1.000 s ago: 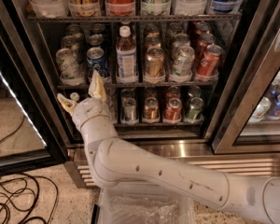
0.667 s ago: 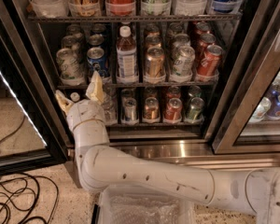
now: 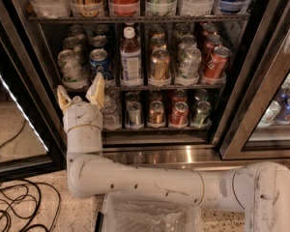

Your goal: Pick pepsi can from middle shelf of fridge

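Hand [image 3: 80, 94] slightly leftward; just below pepsi can [image 3: 100, 62]

The gripper [image 3: 79, 95], jaws spread, sits below the pepsi can [image 3: 100, 62], itself hemmed by pale can [image 3: 69, 65] and bottle [image 3: 130, 57].

Dim fridge [image 3: 239, 110], bright arm [image 3: 145, 182].
You're looking into a dark interior where the cans catch only small highlights. A white light strip [image 3: 19, 108] glows down the left door edge and the steel sill [image 3: 183, 154] glares. The pale gripper [image 3: 80, 88], fingers spread just below the pepsi can [image 3: 100, 62], stands out against shadow.
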